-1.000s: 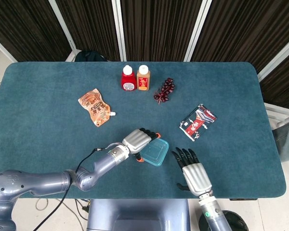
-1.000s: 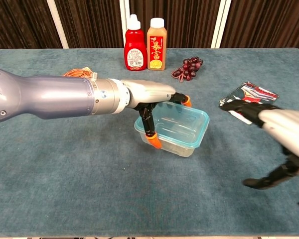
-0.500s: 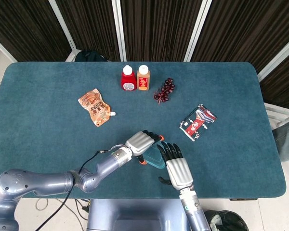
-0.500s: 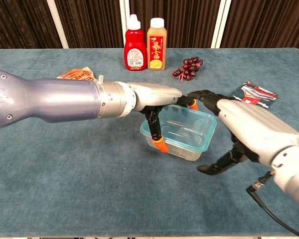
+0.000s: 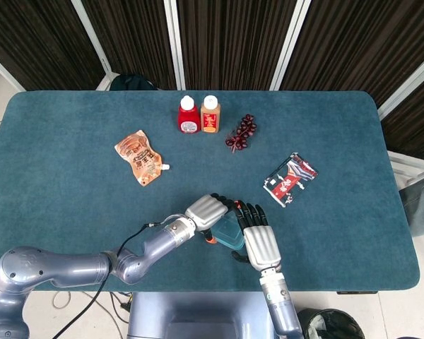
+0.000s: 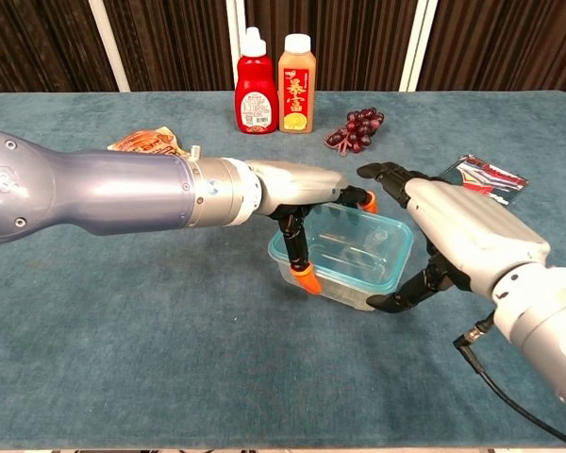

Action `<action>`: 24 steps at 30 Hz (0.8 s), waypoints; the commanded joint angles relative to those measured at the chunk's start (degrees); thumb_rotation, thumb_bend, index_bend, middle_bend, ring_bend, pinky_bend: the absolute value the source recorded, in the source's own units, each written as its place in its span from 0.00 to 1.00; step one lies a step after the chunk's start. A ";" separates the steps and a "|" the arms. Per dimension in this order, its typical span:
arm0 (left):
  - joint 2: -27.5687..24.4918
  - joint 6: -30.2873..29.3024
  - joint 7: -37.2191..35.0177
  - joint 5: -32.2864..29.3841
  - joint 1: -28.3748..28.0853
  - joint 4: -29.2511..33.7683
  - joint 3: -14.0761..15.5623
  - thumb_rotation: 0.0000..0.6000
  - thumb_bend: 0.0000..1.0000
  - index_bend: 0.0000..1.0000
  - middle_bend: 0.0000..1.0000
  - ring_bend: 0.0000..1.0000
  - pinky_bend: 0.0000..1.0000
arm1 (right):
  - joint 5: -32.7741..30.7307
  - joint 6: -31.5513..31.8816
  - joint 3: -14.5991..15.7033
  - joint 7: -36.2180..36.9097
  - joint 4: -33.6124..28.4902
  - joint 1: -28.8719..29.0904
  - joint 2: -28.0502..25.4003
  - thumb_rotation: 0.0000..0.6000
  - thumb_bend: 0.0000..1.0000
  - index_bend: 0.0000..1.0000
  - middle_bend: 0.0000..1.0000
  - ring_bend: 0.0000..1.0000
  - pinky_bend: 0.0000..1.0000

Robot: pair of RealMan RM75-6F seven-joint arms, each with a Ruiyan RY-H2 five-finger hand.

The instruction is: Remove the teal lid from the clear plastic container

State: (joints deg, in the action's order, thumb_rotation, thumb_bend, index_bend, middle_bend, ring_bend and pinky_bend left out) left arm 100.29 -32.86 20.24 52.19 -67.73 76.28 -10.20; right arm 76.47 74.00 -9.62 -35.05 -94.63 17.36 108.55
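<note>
Left hand (image 6: 297, 193) grips the clear plastic container (image 6: 344, 253), teal lid (image 6: 382, 278) still on; right hand (image 6: 453, 236), fingers spread, brackets its opposite side.

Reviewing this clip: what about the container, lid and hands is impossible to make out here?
- Head view: part of the teal lid is hidden under the left hand and right hand.
- Chest view: whether the right hand touches the lid is unclear.
- Whether the lid is still sealed on the clear container: too fine to tell.
- Bottle labels: too small.
</note>
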 commanded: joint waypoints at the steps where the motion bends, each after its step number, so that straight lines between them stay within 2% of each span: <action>1: 0.00 -0.03 -0.02 -0.18 -0.15 0.00 0.24 1.00 0.09 0.13 0.21 0.19 0.36 | -0.17 0.12 -0.14 0.22 0.15 0.17 -0.02 1.00 0.22 0.00 0.00 0.00 0.00; 15: -0.15 -0.05 -0.55 -1.15 -0.97 -0.01 1.02 1.00 0.09 0.13 0.21 0.19 0.36 | -0.89 0.83 -0.35 1.31 0.66 0.80 -0.17 1.00 0.24 0.00 0.00 0.00 0.00; 24: -1.52 1.45 -1.91 -3.27 -1.56 0.91 1.08 1.00 0.09 0.13 0.21 0.19 0.36 | 3.20 3.37 0.74 7.74 3.93 0.45 -0.03 1.00 0.24 0.00 0.00 0.00 0.00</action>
State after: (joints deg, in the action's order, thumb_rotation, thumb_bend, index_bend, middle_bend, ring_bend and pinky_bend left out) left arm 98.95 -31.61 18.49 49.15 -69.21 77.05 -9.17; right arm 78.84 76.75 -9.16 -28.20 -91.48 17.90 108.45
